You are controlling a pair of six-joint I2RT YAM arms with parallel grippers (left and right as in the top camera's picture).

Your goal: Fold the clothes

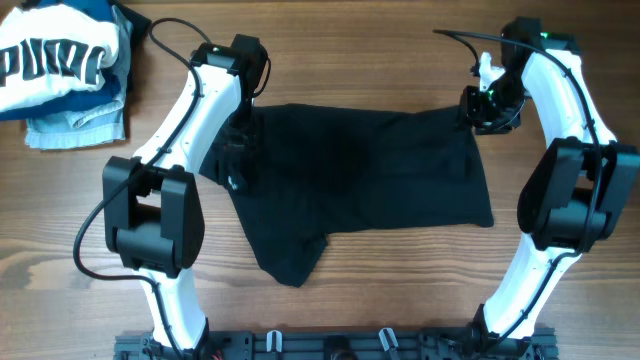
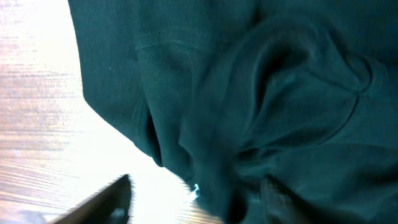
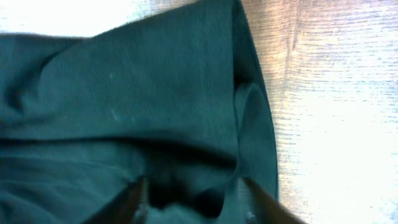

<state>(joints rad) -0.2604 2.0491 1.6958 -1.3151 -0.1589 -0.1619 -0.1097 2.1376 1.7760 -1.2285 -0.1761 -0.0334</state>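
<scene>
Overhead view, left to right: a stack of folded clothes at the far-left corner of the wooden table; the left gripper low over the left edge of the dark garment, which lies spread at the centre; the right gripper at the garment's far-right corner. Left wrist view: jaws wide apart, one finger over bare wood, the cloth edge between them, ungrasped. Right wrist view: fingers partly apart with a cloth fold between; they are opening, not pinching it
</scene>
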